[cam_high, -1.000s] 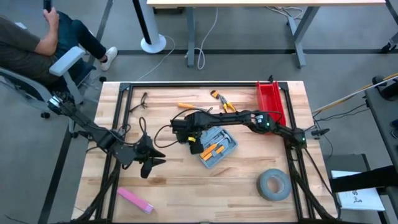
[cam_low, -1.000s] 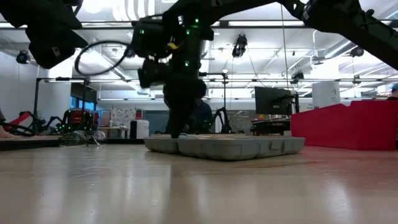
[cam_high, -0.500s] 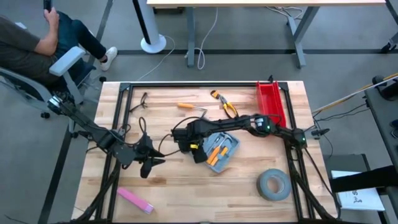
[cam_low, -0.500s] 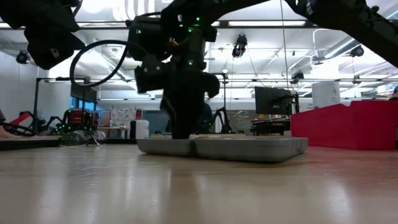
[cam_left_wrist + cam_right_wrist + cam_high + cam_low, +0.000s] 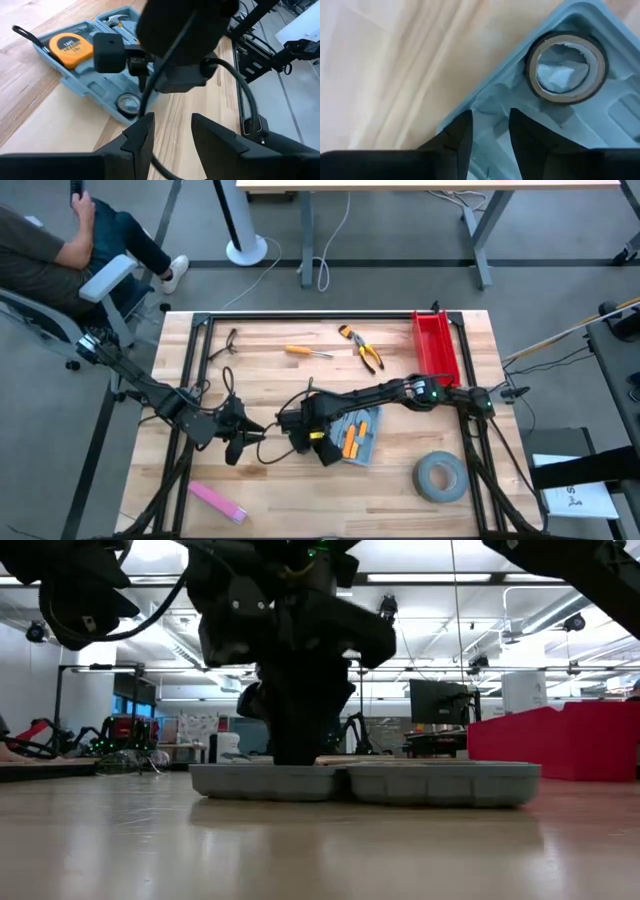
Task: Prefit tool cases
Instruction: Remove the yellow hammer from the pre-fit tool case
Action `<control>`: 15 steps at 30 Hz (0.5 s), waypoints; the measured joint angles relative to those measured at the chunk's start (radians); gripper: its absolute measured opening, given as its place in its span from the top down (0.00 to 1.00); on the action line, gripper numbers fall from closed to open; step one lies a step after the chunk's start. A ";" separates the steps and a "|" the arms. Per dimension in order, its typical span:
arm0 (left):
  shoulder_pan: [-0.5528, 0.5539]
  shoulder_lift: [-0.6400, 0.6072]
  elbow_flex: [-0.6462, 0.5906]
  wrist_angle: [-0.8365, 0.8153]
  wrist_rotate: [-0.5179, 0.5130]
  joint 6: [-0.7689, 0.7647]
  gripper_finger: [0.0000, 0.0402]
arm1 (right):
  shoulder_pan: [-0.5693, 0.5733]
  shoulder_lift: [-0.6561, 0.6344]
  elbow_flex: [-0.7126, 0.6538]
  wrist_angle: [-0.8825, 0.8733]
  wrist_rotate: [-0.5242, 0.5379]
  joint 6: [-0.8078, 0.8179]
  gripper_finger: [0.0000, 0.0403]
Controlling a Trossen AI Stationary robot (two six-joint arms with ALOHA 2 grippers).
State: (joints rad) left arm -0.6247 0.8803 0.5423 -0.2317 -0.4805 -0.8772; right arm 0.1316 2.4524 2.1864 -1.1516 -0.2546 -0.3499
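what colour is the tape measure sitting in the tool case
Orange-yellow with a black label, the tape measure lies in the blue-grey tool case; clearest in the left wrist view.

bright ceiling strip lights, glare on tabletop [image 5: 400,850], silhouetted arms

A red bin [image 5: 435,344] sits at the table's [image 5: 270,480] far right, with pliers [image 5: 362,348] and an orange-handled screwdriver [image 5: 305,352] lying beside it toward the middle. A grey tape roll [image 5: 440,478] rests near the right front corner; a pink block [image 5: 217,502] lies at front left. A seated person [image 5: 50,240] is beyond the far-left corner.
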 joint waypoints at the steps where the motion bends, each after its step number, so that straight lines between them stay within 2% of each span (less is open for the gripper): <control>1: 0.000 0.000 0.000 0.000 0.000 -0.002 0.66 | 0.001 -0.003 0.000 -0.003 0.000 0.013 0.74; 10: 0.001 0.000 0.000 0.015 0.003 -0.012 0.66 | -0.021 -0.134 -0.015 -0.077 -0.004 0.127 0.75; 15: 0.001 0.000 0.002 0.020 0.001 -0.011 0.66 | -0.036 -0.237 -0.130 -0.089 0.084 0.180 0.77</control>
State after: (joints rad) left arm -0.6239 0.8799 0.5438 -0.2117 -0.4794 -0.8879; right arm 0.0954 2.2157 2.0565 -1.2411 -0.1703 -0.1703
